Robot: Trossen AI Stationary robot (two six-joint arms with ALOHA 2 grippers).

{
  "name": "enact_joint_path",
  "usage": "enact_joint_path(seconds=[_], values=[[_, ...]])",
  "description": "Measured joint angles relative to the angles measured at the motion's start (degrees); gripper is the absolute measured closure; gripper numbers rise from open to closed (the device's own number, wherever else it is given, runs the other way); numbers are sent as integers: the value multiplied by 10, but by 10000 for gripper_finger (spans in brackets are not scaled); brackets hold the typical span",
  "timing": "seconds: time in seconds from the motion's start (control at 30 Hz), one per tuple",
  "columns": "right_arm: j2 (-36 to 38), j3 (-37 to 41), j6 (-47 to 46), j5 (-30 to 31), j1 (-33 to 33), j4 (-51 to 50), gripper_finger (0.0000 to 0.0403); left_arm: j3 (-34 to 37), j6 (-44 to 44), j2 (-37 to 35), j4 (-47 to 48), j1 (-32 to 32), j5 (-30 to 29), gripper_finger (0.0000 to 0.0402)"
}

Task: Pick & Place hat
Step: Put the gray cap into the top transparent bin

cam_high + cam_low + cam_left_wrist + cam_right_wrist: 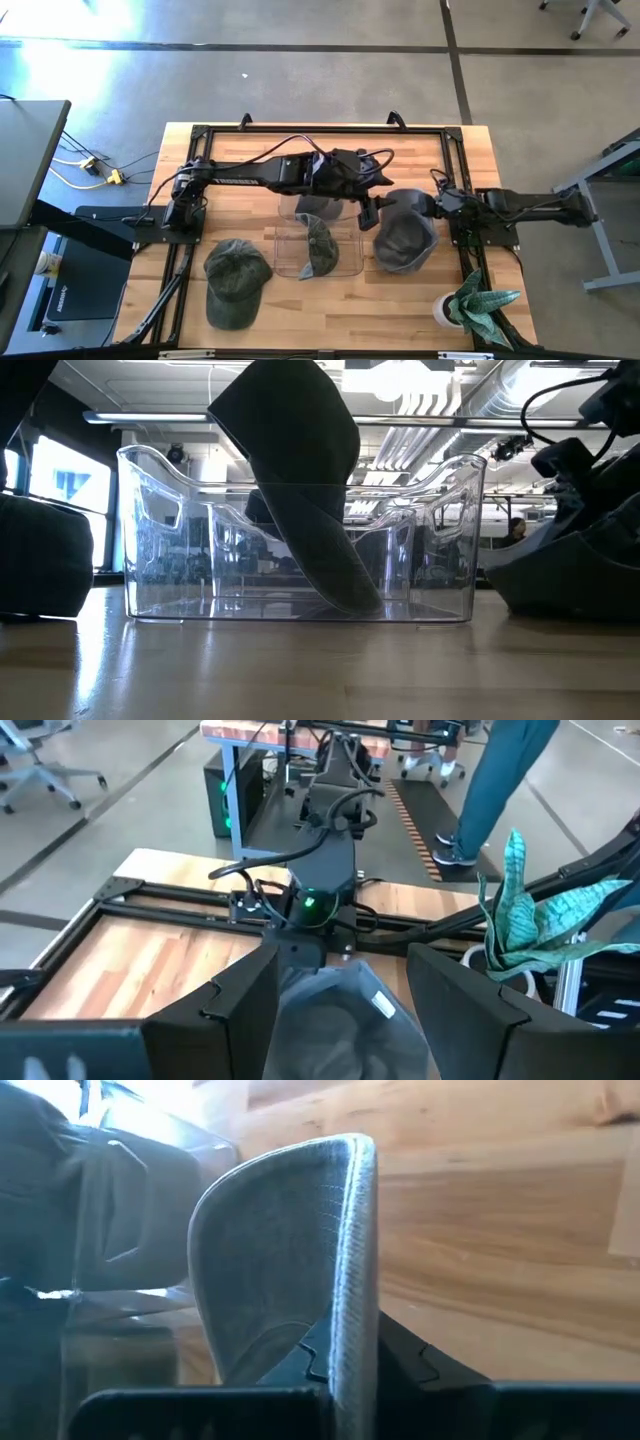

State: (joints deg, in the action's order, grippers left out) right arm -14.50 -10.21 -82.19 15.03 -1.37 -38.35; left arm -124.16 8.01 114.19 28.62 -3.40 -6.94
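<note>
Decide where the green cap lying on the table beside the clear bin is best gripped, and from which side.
Likely the crown of the green cap: it lies dome up with nothing touching it, so jaws coming straight down could pinch a fold of fabric.

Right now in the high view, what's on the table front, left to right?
Green cap → clear bin with a cap in it → grey cap at the right tool → potted plant.

A clear plastic rectangular bin (318,249) on the wooden desk (330,305) holds a dark green cap (320,243); the left end effector (367,212) hovers just beyond.
</note>
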Motion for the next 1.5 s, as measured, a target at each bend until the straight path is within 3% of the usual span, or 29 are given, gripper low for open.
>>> enact_joint_path(seconds=[0.43, 0.6, 0.8, 1.2, 1.5], values=[[-4, -47, 105, 25, -43, -59, 291, 0, 17, 0, 3, 0, 10, 191], [-4, -122, 137, 98, -50, -159, 285, 0, 41, 0, 22, 0, 11, 191], [-9, -211, 200, 136, -57, -223, 285, 0, 43, 0, 29, 0, 16, 191], [-130, -353, 318, 122, -58, -279, 285, 0, 75, 0, 29, 0, 28, 191], [-251, -447, 408, 24, -43, -289, 284, 0, 118, 0, 80, 0, 37, 191]])
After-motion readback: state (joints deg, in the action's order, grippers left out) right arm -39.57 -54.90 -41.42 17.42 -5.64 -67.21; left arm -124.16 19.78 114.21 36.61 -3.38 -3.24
